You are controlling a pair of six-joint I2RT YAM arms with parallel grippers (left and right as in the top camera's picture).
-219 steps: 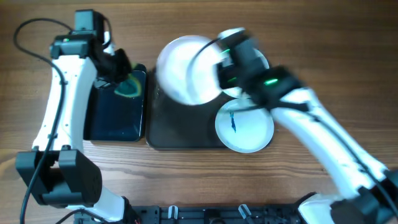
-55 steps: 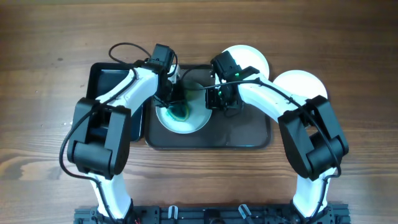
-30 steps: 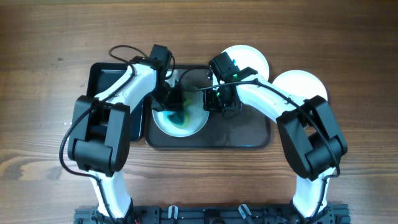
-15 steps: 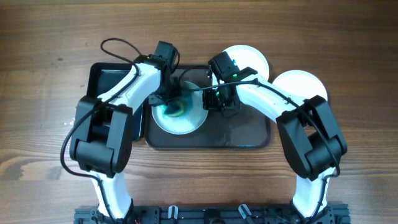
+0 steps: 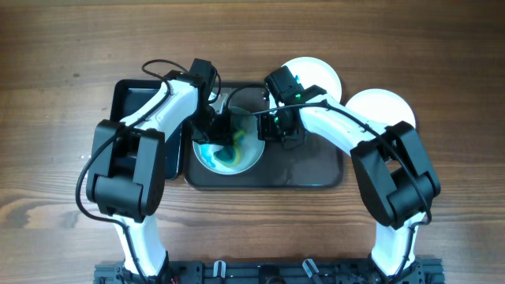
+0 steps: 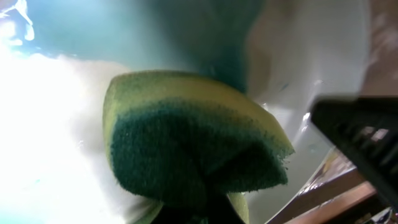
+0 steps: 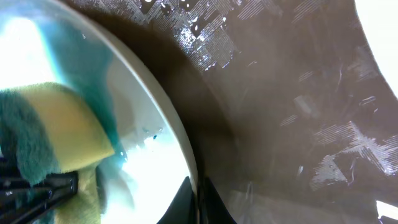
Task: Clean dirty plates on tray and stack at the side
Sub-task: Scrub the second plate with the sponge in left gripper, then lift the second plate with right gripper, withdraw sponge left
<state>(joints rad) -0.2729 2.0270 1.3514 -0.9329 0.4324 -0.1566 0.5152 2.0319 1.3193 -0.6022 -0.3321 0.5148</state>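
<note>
A white plate [image 5: 246, 155] smeared blue-green lies on the left part of the dark tray [image 5: 308, 170]. My left gripper [image 5: 223, 134] is shut on a yellow-and-green sponge [image 6: 186, 143] pressed on the plate's inside [image 6: 311, 56]. My right gripper [image 7: 198, 202] is shut on the plate's right rim [image 7: 180, 149]; it shows in the overhead view [image 5: 272, 126]. One white plate [image 5: 316, 72] with a blue smear shows at the tray's far edge behind my right arm. Another white plate [image 5: 383, 106] lies on the table right of the tray.
A smaller glossy black tray [image 5: 138, 99] stands left of the dark tray under my left arm. The right half of the dark tray's textured bottom [image 7: 298, 93] is bare and wet. Wooden table [image 5: 442, 197] lies all round.
My left gripper has rubbed the sponge to and fro over the plate, and the blue-green smear has spread. My right gripper has kept its hold on the rim.
</note>
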